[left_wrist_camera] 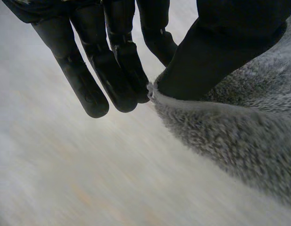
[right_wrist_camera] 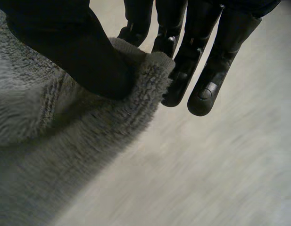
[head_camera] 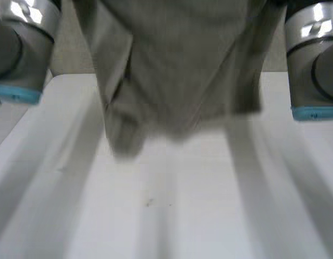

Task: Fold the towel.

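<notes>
- Spread across the lower head view, beneath everything else: white counter [head_camera: 171, 221].
- Hanging between the two arms, close before the head camera: grey towel [head_camera: 177, 65], held up by its top, lower edge uneven, one bottom corner drooping lower on the left arm's side. Contact between that corner and the counter: cannot tell.
- At the head view's left edge: left arm [head_camera: 20, 48], grey joint with a light-blue cap, just beside the towel.
- At the opposite edge: right arm [head_camera: 314, 59], same grey joint and blue cap, close to the towel's other side.
- In the left wrist view: left hand [left_wrist_camera: 220, 52], gripping a hemmed corner of the fluffy towel, thumb pressed down on the cloth, straight fingers [left_wrist_camera: 88, 87] meeting the corner's tip from the other side.
- In the right wrist view: right hand [right_wrist_camera: 74, 52], gripping another corner of the towel, thumb on top of the pile, fingers [right_wrist_camera: 211, 75] straight, the nearer ones behind the cloth, the outer ones clear of it.
</notes>
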`<state>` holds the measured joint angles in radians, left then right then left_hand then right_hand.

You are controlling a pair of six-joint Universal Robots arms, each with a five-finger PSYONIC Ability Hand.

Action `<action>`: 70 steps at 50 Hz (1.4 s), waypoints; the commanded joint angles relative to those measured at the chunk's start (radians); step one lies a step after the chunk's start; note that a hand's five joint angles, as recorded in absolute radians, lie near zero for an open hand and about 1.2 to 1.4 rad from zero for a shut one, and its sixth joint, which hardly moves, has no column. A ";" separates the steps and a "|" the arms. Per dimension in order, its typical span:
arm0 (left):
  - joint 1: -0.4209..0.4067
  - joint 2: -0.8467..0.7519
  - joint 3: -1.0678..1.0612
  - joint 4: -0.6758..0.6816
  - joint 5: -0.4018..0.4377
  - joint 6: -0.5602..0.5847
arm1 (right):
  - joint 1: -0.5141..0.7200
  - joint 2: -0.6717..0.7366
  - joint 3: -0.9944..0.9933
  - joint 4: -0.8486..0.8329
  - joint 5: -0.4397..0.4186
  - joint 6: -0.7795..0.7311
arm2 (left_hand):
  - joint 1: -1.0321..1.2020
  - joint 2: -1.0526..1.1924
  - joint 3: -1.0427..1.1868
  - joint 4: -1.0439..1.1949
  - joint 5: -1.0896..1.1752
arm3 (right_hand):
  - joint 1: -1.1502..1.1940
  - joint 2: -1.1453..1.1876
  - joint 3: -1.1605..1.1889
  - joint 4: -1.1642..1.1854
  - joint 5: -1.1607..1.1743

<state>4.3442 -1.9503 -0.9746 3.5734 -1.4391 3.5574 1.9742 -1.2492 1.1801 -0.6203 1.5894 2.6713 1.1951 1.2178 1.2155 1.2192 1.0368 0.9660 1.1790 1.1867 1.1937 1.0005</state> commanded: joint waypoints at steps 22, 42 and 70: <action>0.046 0.048 -0.920 0.124 0.240 -0.035 | -0.110 -0.113 0.720 0.160 -0.178 0.038 | 0.201 0.178 0.181 0.177 0.185 | 0.430 0.217 0.210 0.203 0.221; 0.046 -0.026 -0.929 0.110 0.201 -0.048 | -0.230 -0.177 0.731 0.166 -0.169 0.262 | -0.444 -0.467 -0.465 -0.468 -0.461 | 0.430 0.217 0.210 0.203 0.221; 0.095 0.088 -1.113 0.045 -0.014 -0.046 | -0.232 -0.130 0.730 0.185 -0.174 0.256 | -0.512 -0.535 -0.532 -0.536 -0.528 | 0.430 0.217 0.210 0.203 0.221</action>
<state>4.4355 -1.8554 -2.0815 3.6163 -1.4542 3.5094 1.7426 -1.3830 1.9096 -0.4367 1.4172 2.9284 0.5999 0.5950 0.5972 0.5948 0.4187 0.9755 1.1790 1.1866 1.1938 1.0008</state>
